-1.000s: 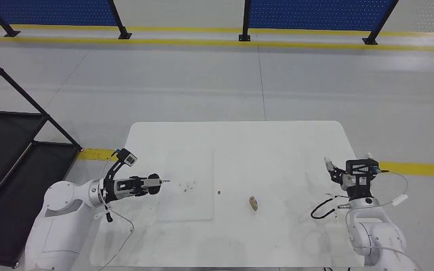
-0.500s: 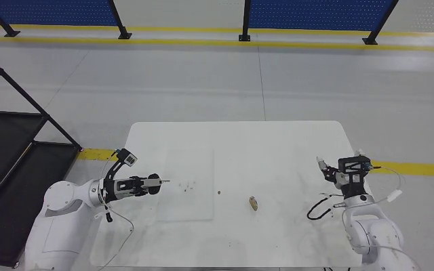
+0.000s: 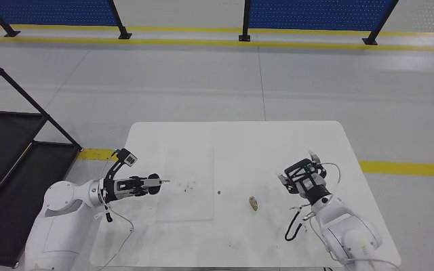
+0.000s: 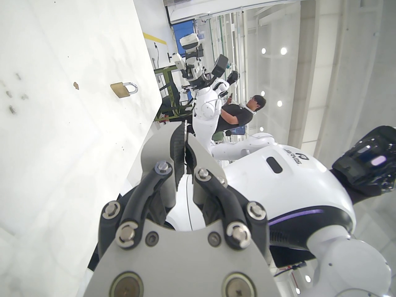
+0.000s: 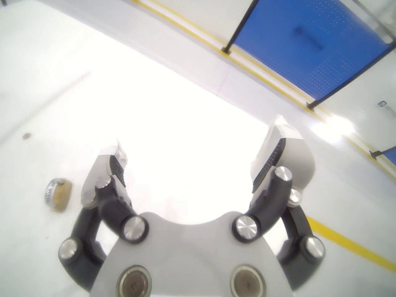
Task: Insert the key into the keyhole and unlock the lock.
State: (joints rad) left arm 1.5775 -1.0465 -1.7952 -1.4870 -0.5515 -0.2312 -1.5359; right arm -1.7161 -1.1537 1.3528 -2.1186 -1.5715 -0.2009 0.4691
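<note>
One brass padlock [image 3: 253, 202] is standing upright near the middle of the white surface [image 3: 271, 142], toward its near side, touching neither claw. Two claws are hanging over that surface. The left claw [image 3: 160, 181] is hovering by the left edge, pinched tight on a thin metal strip that is poking out past its tips and looks like the key [image 4: 185, 126]. Between that claw and the padlock, a cluster of small dark specks [image 3: 187, 183] and one round dot [image 3: 218, 193] are sitting on the surface, the specks on a faint rectangular sheet [image 3: 186, 203]. The right claw [image 3: 296, 167] is hanging spread wide and gripping nothing, near the padlock on its right, pointing toward the far edge. One black cable [image 3: 298, 227] is looping beside that arm. Two blue barriers [image 3: 54, 12] are standing beyond the surface, behind a yellow line [image 3: 203, 42].
</note>
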